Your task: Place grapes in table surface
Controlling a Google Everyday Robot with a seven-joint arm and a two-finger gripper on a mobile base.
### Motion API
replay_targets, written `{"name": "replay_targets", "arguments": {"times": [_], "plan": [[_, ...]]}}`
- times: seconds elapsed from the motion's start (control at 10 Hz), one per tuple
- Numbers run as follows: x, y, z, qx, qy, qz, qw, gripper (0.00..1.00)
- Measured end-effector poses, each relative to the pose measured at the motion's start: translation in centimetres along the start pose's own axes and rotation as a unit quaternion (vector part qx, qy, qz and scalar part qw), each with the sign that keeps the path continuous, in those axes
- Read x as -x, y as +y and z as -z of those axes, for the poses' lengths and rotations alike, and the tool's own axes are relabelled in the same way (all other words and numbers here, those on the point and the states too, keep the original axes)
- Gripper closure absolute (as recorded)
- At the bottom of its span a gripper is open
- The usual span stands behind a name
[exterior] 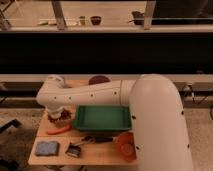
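The gripper (58, 114) is hanging low over the left part of the table surface (100, 150), under the white wrist of the arm (90, 94), just left of the green tray (102, 118). The claw is mostly hidden by the wrist, so how far it is open I cannot tell. The grapes (62, 118) are showing as a small dark reddish lump right under the gripper; whether they are being held or are lying on the wood is not clear. The orange carrot (59, 130) is lying just in front of them. A blue sponge (47, 148) is resting near the front left corner. An orange bowl (125, 145) is sitting right of the middle. A dark maroon bowl (99, 80) is standing at the far edge.
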Motion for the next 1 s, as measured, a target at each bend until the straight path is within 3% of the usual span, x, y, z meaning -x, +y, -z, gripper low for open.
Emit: {"name": "replay_targets", "arguments": {"times": [0.3,0.8,1.0], "plan": [[0.7,-1.0,0.1,-0.013,-0.004,0.011,0.9998,0.98],[2.9,-2.1,3.3,-0.047,0.001,0.038,0.9982,0.98],[2.9,-2.0,3.2,-0.053,0.006,0.044,0.9976,0.98]]}}
